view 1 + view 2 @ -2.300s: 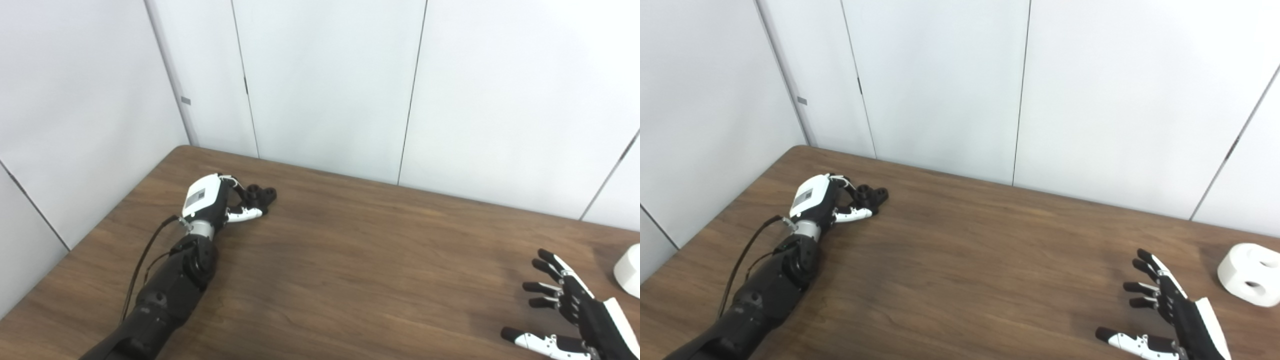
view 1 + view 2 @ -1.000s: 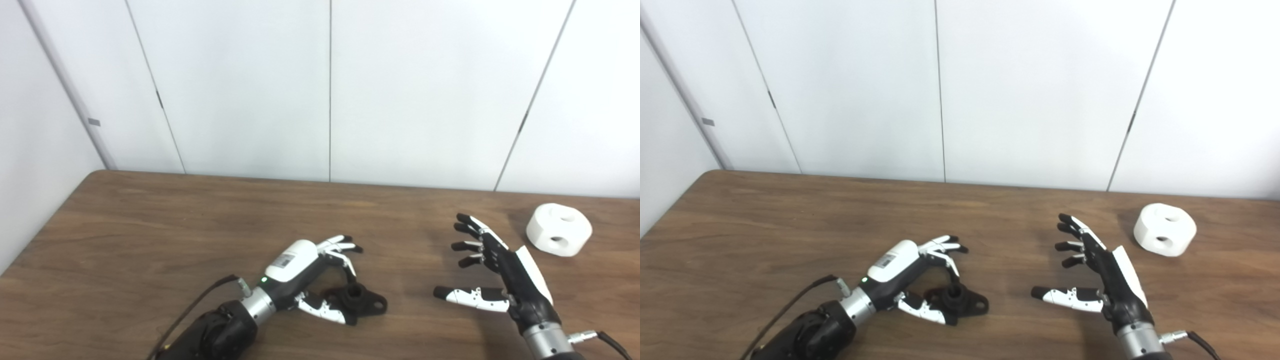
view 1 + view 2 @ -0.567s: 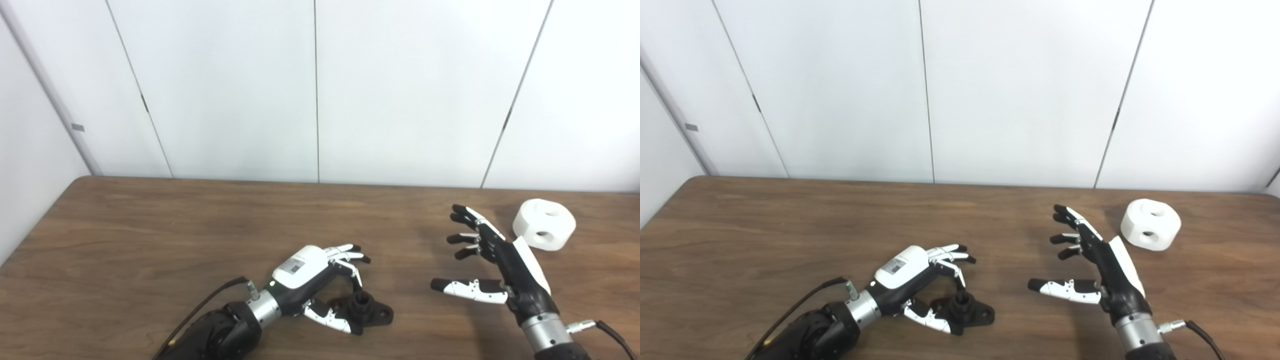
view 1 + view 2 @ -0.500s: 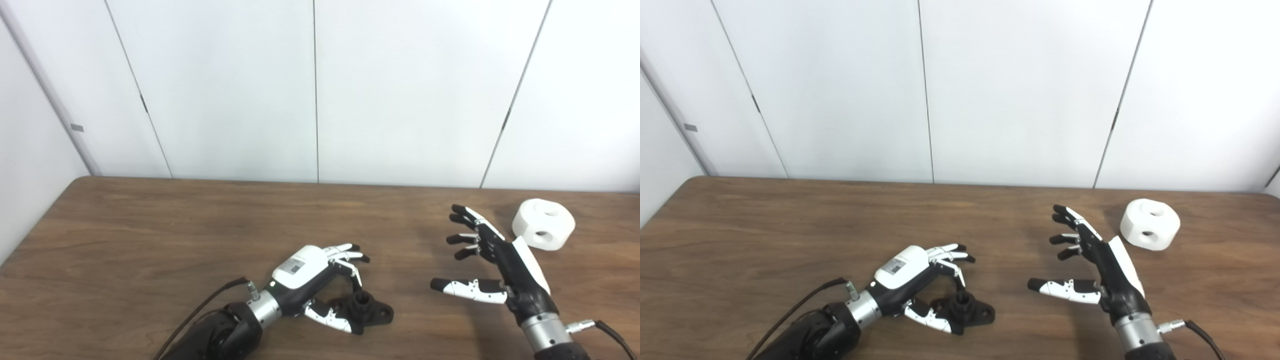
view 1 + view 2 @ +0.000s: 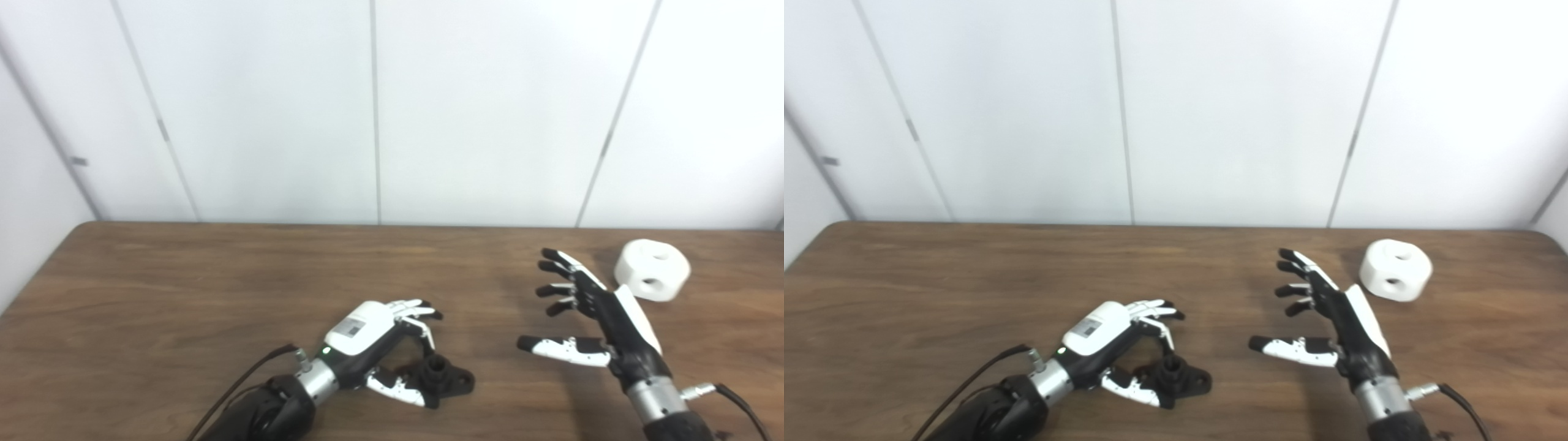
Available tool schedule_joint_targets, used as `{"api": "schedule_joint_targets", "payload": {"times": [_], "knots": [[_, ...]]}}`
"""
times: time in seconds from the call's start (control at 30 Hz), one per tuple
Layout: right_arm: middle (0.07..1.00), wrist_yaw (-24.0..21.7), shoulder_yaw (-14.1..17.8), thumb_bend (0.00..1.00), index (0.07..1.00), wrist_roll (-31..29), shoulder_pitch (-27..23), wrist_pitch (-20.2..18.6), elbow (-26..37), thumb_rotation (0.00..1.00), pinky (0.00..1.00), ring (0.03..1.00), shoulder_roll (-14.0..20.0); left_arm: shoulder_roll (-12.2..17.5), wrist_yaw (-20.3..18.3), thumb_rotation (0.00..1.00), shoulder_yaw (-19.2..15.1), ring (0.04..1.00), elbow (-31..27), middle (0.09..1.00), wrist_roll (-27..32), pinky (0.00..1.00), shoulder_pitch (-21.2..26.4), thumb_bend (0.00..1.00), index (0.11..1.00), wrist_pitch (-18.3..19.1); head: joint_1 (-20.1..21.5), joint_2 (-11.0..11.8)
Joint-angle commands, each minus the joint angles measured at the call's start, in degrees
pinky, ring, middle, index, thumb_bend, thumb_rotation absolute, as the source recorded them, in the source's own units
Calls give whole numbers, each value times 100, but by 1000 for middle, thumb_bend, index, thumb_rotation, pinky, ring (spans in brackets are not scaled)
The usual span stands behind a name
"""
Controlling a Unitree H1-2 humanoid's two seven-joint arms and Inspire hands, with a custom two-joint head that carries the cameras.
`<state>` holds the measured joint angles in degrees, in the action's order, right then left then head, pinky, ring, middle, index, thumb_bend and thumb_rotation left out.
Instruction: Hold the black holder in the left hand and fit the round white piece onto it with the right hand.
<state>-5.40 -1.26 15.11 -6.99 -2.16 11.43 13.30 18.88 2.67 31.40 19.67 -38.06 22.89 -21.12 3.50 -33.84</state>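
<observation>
From my station I see the brown wooden worktop point(image 5: 184, 288) running the full width of both head views, backed by white wall panels point(image 5: 275, 110). At the left, my left robot hand point(image 5: 383, 343) lies low over the worktop near its front edge, with a dark cable point(image 5: 245, 383) trailing from the wrist. Its fingers point(image 5: 416, 312) arch over the black holder point(image 5: 444, 380) and its thumb runs along the near side of the piece. I record it as loosely cupped around the holder; I cannot tell whether it presses firmly. The holder appears to rest on the worktop, its short round post pointing up.

To the right, well apart from the holder, my right robot hand point(image 5: 1335, 321) hovers above the worktop, palm turned toward the left. Its fingers are spread and the thumb is stretched out sideways; it grips nothing.

Farthest right, near the back edge, the round white piece point(image 5: 1395, 269) sits on the worktop. It shows one hole in its top and one in its side. It lies just beyond the right robot hand, not touching it.
</observation>
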Motion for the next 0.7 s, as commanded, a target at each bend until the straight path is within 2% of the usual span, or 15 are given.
{"api": "schedule_joint_targets", "payload": {"times": [0.0, 0.17, 0.37, 0.47, 0.67], "knots": [[861, -67, 80, 729, 884, 10, -366, 20, 410, 196, 577, 725, 224, 226, -459, 55, 290, 912, 606, 857, -759, 895, -411, 523, 484, 756, 277, 60], [862, -149, 300, 781, 876, 151, -738, -110, 513, 160, 625, 744, 669, 332, -137, 56, 252, 898, 714, 844, -710, 869, -484, 523, 484, 498, 1063, 288], [866, -156, 737, 795, 877, 421, -1284, -451, 556, 155, 587, 739, 1421, 446, 33, 53, 183, 884, 698, 829, -585, 832, -591, 523, 484, 258, 1795, 593], [865, -139, 1006, 813, 876, 458, -1498, -600, 460, 160, 586, 739, 1771, 479, -25, 51, 175, 883, 675, 830, -515, 832, -599, 522, 485, 230, 2001, 689], [857, -114, 1294, 814, 874, 648, -1719, -765, 161, 183, 560, 724, 2335, 466, 125, 51, 191, 877, 951, 823, -513, 831, -525, 522, 485, -38, 2250, 806]]}}
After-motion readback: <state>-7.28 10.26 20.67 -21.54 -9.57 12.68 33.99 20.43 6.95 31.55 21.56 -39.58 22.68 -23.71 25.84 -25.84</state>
